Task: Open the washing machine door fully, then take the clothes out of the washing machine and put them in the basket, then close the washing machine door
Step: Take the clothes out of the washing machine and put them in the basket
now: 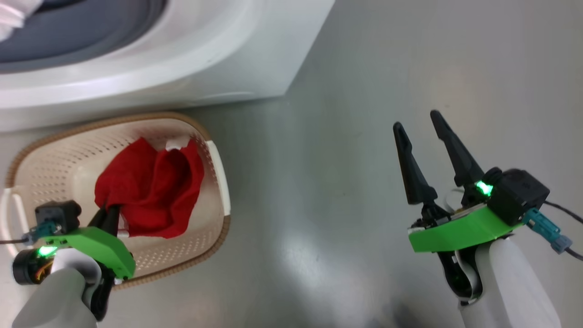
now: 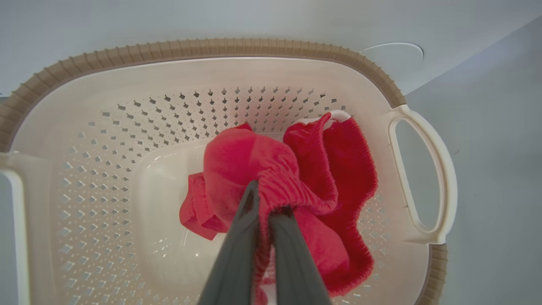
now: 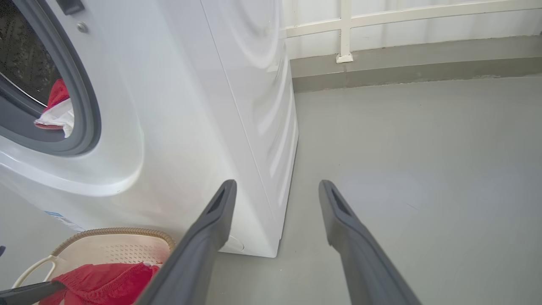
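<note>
The left gripper (image 2: 266, 199) is pinched shut on a fold of the clothes (image 2: 326, 169) — its two dark fingers are pressed together with red fabric bunched between them and over the tips. Its pale forearm comes in over the near edge of the basket (image 2: 211, 48), wrist tipped down into it. The red bundle slumps toward the basket's right-hand end, close to that end's handle (image 2: 451, 182). The right gripper (image 1: 415, 119) hovers over bare floor (image 1: 328, 173), well apart from the basket, its fingers spread wide and empty, pointing toward the washing machine (image 1: 237, 54). The basket stands on the floor just before the machine's front — a second garment (image 3: 57, 112), red and white, lies at the lip of the open drum
</note>
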Motion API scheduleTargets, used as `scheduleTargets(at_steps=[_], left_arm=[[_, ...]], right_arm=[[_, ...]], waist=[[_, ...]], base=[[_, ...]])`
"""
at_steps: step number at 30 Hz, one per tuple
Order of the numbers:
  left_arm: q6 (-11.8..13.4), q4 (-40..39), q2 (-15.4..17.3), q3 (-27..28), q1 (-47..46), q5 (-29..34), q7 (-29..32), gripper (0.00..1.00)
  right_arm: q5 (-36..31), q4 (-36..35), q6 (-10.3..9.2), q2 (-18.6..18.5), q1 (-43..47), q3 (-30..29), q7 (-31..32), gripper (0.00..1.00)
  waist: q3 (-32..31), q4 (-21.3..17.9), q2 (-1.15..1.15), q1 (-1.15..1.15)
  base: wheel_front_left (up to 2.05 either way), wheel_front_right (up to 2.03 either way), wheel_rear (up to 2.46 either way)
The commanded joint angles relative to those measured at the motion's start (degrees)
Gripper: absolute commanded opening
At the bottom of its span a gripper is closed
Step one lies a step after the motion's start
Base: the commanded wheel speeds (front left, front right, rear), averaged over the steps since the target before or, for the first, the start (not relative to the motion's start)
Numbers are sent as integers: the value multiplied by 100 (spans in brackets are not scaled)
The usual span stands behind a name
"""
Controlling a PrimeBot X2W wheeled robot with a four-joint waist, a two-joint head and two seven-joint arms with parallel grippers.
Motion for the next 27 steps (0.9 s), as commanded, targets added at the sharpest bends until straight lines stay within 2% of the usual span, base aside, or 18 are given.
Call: scheduleTargets(at_steps=[1, 6, 10, 11, 27], left_arm=[[26, -8, 226, 110, -36, -45, -37, 0], [26, 392, 328, -237, -308, -365, -37, 0], [26, 512, 355, -369, -395, -546, -37, 57], [26, 517, 359, -392, -405, -584, -37, 100], [26, 232, 361, -265, -238, -872, -37, 100]], right_arm=[[45, -163, 9, 43, 3, 168, -27, 100], [47, -191, 9, 43, -84, 196, -27, 100], [39, -167, 9, 43, -102, 212, -27, 100], [36, -158, 9, 43, -103, 209, -27, 100], [-54, 33, 9, 43, 0, 170, -27, 100]], waist=[[218, -132, 0, 0], [380, -185, 0, 0], [364, -195, 0, 0], [352, -192, 0, 0], [-120, -14, 0, 0]], base=[[0, 0, 0], [0, 0, 0], [0, 0, 0], [0, 0, 0], [0, 0, 0]])
